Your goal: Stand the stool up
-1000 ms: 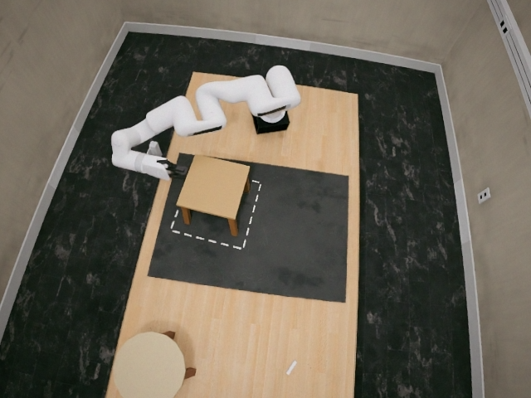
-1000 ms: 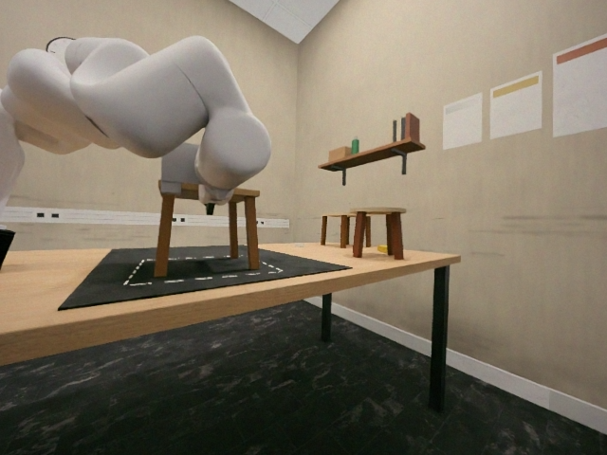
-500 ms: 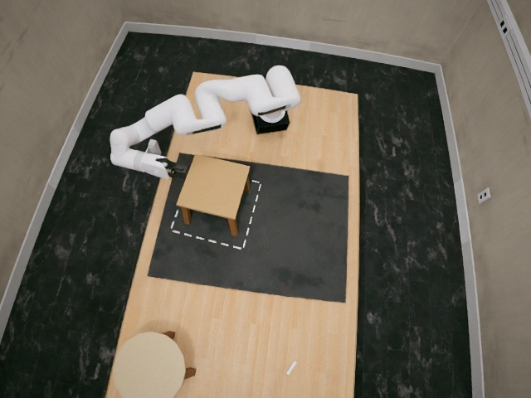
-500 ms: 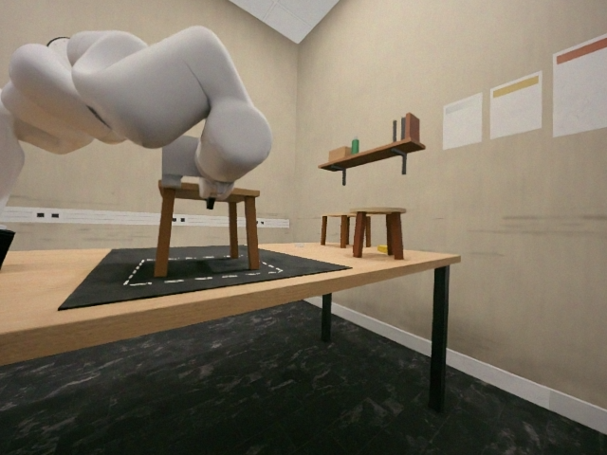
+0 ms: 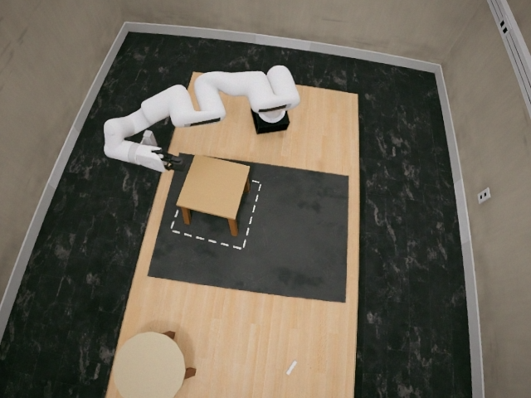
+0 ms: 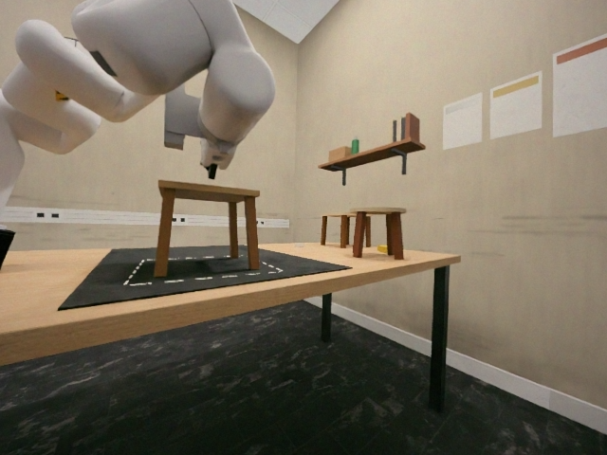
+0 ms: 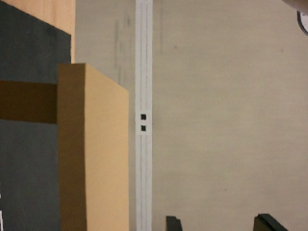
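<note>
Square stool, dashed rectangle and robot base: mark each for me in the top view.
Square stool (image 5: 216,185): top view, seat.
Dashed rectangle (image 5: 211,240): top view, near-side dashed line.
Robot base (image 5: 272,127): top view, black block's front.

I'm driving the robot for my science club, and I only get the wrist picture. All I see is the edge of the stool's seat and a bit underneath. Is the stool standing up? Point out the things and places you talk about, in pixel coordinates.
Observer: Yes. The exterior view shows the stool (image 5: 214,184) (image 6: 208,191) (image 7: 107,154) upright, with three legs reaching down to the mat (image 5: 295,222) (image 6: 98,288) (image 7: 29,178).
Operator: Are its feet inside the dashes?
Observer: In the top view, three feet are inside the dashed rectangle (image 5: 211,240) (image 6: 171,281) (image 7: 1,221). The seat hides the fourth, so I can't tell about that one.
Operator: Is anything else on the table?
Observer: Yes, a round stool (image 5: 149,364) (image 6: 378,210) stands past the mat, toward the end away from the robot's base.
</note>
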You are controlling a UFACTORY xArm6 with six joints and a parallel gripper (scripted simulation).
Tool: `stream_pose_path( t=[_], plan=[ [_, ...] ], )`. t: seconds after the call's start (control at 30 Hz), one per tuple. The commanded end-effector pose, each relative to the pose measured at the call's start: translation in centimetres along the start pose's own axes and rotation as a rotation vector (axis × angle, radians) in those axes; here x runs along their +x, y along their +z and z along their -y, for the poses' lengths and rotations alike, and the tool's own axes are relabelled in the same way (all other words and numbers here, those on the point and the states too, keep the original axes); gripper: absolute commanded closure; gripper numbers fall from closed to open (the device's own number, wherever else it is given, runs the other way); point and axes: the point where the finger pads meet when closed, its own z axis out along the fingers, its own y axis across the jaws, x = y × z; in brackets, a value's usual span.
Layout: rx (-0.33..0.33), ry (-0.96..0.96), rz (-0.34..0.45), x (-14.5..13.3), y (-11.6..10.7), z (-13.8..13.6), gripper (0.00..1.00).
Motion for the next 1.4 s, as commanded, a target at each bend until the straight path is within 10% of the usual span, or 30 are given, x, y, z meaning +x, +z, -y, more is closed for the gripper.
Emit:
stream_pose_path(
  t=[0.0, 1.37],
  plan=[
    [0.005, -0.004, 0.001, 0.0, -0.1, -0.9, 0.55],
    [0.005, -0.004, 0.001, 0.0, -0.2, -9.3, 0.55]
  ],
)
